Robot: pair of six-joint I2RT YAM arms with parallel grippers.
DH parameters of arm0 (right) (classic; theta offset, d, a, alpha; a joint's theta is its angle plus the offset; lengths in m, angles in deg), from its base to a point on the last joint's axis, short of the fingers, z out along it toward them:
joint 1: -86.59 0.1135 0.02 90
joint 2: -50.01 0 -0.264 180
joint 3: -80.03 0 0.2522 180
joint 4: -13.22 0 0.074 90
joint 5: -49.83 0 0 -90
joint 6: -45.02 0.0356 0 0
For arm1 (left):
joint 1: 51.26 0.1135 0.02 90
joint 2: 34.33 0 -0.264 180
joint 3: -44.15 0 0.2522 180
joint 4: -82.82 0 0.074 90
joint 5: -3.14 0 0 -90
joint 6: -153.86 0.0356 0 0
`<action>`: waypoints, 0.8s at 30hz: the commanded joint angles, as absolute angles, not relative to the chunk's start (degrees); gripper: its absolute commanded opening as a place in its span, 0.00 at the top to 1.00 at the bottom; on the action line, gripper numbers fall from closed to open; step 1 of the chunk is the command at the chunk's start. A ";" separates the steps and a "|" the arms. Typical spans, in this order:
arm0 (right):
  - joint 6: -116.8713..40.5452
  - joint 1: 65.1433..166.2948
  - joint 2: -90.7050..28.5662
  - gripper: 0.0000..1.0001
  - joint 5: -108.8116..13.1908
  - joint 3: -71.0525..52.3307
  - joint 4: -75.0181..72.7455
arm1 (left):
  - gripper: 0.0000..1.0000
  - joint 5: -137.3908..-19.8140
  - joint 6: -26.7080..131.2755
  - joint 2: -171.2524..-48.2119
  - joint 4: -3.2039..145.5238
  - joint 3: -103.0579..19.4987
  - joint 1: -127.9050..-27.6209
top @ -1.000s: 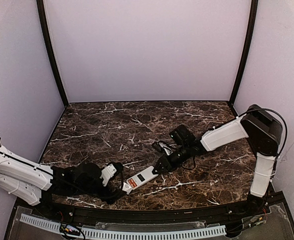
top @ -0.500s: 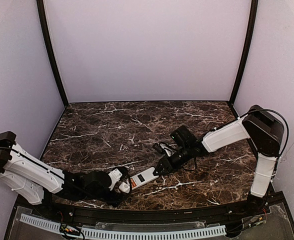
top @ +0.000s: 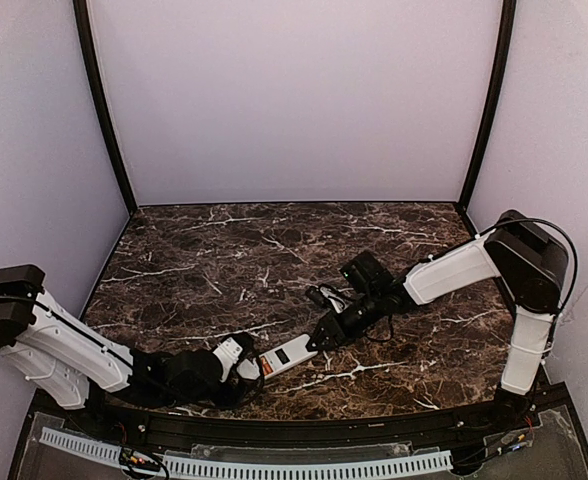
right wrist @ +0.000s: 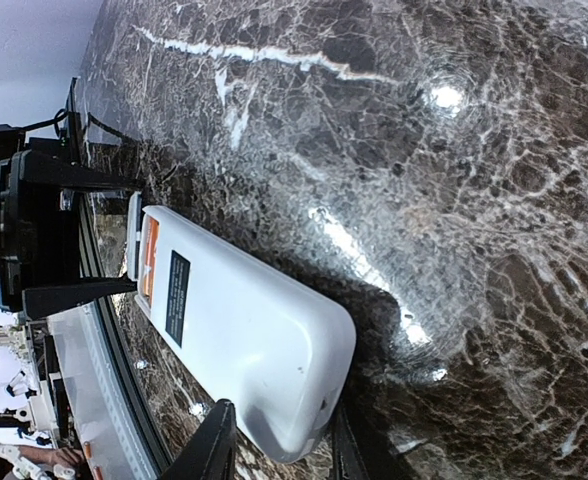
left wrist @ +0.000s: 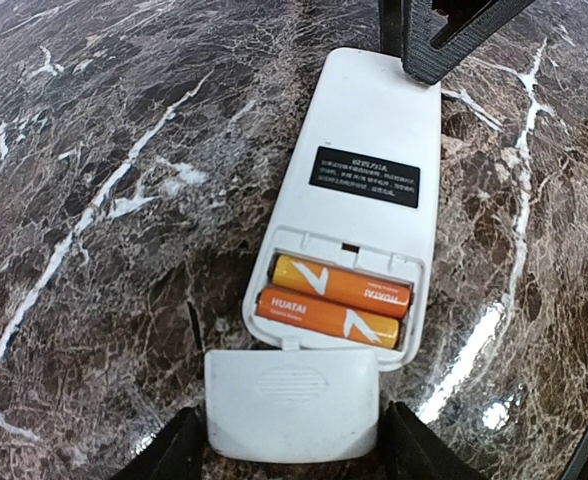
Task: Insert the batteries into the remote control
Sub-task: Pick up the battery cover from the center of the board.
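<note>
Near the front edge of the marble surface (top: 224, 250), the remote control (top: 289, 353) lies back-up, with both batteries (left wrist: 336, 300) in its open recess.
Two orange cells sit side by side across the recess at the remote's near end, below a black printed label (left wrist: 364, 177). The right tool (right wrist: 279, 440) is clamped on the remote's far end, one finger by a long edge and the other by the end face. The left tool (left wrist: 292, 440) has its fingers on either side of a small white cover (left wrist: 292, 402), which stands tilted up at the recess end with its front edge meeting the remote. I cannot tell whether those fingers press on the cover or only stand beside it.
</note>
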State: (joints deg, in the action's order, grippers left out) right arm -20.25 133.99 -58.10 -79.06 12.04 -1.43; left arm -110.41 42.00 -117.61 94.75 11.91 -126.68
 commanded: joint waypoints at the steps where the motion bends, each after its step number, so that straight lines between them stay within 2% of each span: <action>1: -20.71 134.65 -57.99 0.68 -78.66 11.75 -2.12 | 0.42 -110.53 42.39 -118.57 95.34 12.66 -126.94; 5: -21.36 134.59 -58.09 0.68 -78.57 11.29 -2.60 | 0.48 -110.22 44.38 -115.38 93.08 12.19 -126.94; 15: -23.28 133.93 -57.75 0.64 -79.22 10.62 -3.18 | 0.53 -106.32 52.85 -106.42 78.17 7.53 -126.68; 21: -23.96 133.36 -57.48 0.61 -79.65 10.39 -3.75 | 0.54 -98.55 56.02 -109.44 62.86 -2.19 -123.94; 24: -24.06 133.27 -57.36 0.56 -79.72 10.38 -3.89 | 0.54 -96.16 56.89 -112.16 56.65 -6.42 -122.71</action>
State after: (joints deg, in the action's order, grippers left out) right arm -23.22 133.64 -58.08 -79.72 11.36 -2.45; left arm -101.48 54.10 -109.74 69.72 -1.66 -124.17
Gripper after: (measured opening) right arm 0.415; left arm 0.519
